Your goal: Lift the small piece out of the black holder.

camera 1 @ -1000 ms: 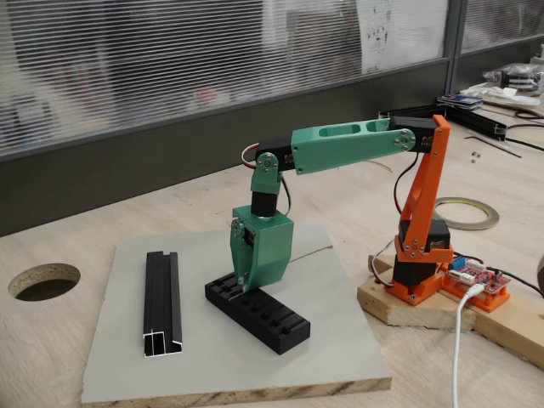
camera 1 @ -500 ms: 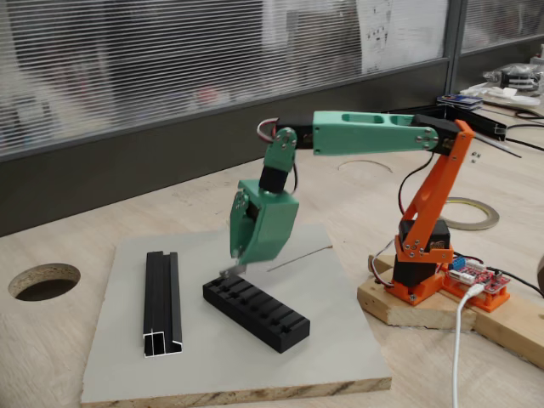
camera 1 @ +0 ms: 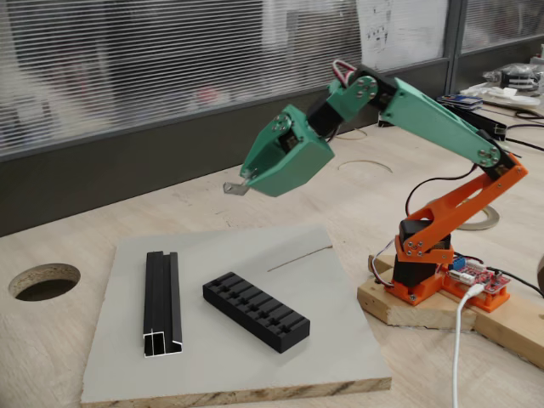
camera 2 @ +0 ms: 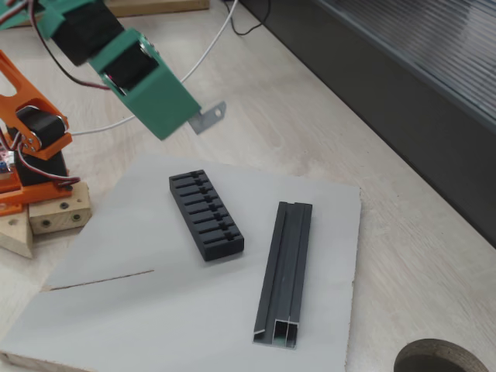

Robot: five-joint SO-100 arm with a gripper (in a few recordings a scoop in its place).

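The small piece (camera 1: pixel 235 188) sits clamped in our gripper (camera 1: pixel 244 180), well above the black holder (camera 1: pixel 256 311). We judge the lift nearly done; we should keep the fingers tight and level. We count one piece, one holder, one channel rail (camera 1: pixel 161 303).

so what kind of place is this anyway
Probably an office workshop or lab bench: a pale wooden desk with a round cable hole, a ribbed, see-through partition behind it, and a bare circuit board wired beside the arm's wooden base block.
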